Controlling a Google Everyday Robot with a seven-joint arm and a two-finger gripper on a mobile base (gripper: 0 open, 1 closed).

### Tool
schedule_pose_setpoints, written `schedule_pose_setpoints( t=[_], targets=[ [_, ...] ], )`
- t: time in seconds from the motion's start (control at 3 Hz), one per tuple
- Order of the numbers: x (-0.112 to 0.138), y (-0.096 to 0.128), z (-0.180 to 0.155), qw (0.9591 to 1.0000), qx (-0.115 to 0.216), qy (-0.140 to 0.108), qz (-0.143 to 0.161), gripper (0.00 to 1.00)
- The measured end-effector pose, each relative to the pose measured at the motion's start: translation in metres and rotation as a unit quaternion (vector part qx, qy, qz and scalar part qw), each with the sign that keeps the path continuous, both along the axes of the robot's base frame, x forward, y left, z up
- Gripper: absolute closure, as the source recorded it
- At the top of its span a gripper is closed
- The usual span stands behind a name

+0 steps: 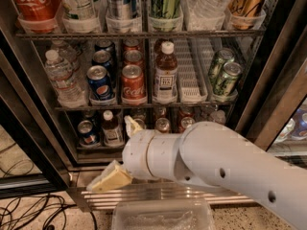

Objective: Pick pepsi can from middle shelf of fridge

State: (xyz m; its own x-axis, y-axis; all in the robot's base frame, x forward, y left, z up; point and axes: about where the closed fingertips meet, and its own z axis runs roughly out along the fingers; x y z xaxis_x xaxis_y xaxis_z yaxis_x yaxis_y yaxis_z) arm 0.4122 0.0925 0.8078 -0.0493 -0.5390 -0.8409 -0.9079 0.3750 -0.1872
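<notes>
The fridge [271,97] stands open in front of me. The pepsi can [100,83] is blue with a silver top. It stands at the front of its lane on the middle shelf [192,101], left of centre, with more blue cans behind it. My gripper [111,152] is low, in front of the bottom shelf and base grille, below and slightly right of the pepsi can. It is open and empty. One cream fingertip [109,178] points down-left and the other [132,125] points up. The white arm [225,169] comes in from the lower right.
Red Coca-Cola cans [132,84] stand right of the pepsi can, then a tea bottle [165,73] and green cans [225,78]. Water bottles [61,78] stand to its left. A clear plastic bin [163,215] sits below the arm. Cables [29,210] lie on the floor at left.
</notes>
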Motion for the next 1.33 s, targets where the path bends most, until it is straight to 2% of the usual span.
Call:
schedule_pose_setpoints(
  t=[0.33,0.67,1.0,1.33],
  targets=[
    [0.039,0.004,0.008,0.9967,0.057,-0.043,-0.039,0.00],
    [0.062,0.007,0.012,0.9920,0.083,-0.073,-0.060,0.00],
    [0.067,0.008,0.018,0.9887,0.094,-0.094,-0.069,0.00],
    [0.067,0.008,0.018,0.9887,0.094,-0.094,-0.069,0.00]
  ],
)
